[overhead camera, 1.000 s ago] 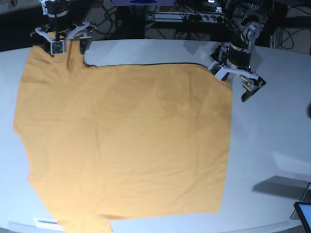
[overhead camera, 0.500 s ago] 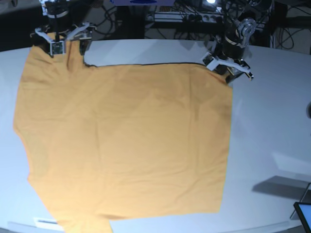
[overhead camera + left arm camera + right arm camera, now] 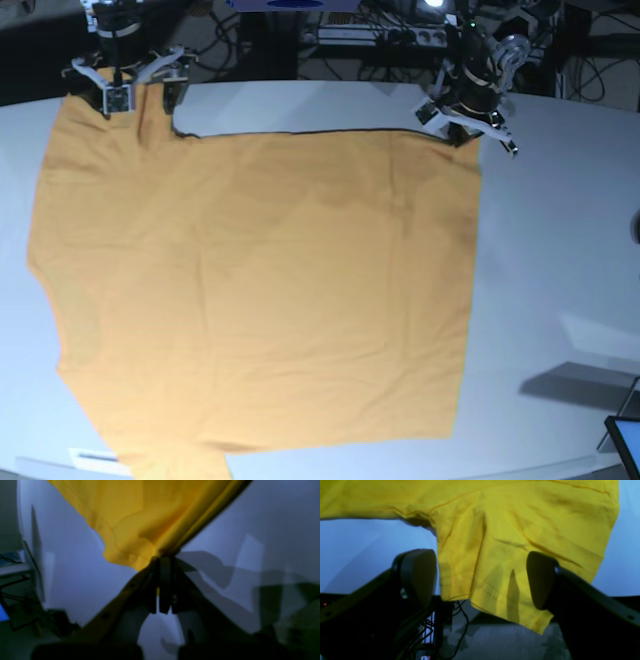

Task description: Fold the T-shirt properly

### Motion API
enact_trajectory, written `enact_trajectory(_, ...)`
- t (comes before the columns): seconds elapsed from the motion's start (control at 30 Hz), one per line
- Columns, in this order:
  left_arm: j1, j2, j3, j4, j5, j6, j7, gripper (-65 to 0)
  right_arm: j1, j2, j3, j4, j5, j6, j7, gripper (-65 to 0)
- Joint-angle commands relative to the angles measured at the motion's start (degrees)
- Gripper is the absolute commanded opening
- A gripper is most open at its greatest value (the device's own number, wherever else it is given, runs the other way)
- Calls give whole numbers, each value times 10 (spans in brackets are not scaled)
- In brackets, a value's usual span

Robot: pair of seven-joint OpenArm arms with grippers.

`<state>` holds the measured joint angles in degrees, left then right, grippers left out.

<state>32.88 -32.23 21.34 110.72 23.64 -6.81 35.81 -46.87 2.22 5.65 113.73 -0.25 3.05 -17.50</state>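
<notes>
Lying flat and unfolded, the T-shirt [image 3: 260, 290] awaits folding: left gripper [image 3: 163, 562] pinches its far corner (right gripper [image 3: 480, 580] gapes, empty).

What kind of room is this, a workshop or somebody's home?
Most likely a robotics lab. A T-shirt lies spread on a big white table, two robot arms reach in from the far edge, and tangled cables and a power strip sit behind.

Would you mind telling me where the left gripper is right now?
In the base view the left gripper is at the upper right, at the far right corner of the T-shirt; its wrist view shows the jaws shut on that corner.
</notes>
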Motion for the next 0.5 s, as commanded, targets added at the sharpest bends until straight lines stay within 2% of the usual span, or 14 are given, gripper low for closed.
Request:
enact_trajectory(0.0, 4, -3, -13, 14, 8, 8, -3, -650, -6, 3, 3, 10, -1, -1, 13, -128)
enact_trajectory(0.1, 3, -3, -34, 14, 8, 8, -3, -650, -6, 3, 3, 10, -1, -1, 13, -128)
enact_trajectory(0.47, 14, -2, -34, 27, 8, 8, -3, -650, -7, 5, 4, 10, -1, 0, 8, -120)
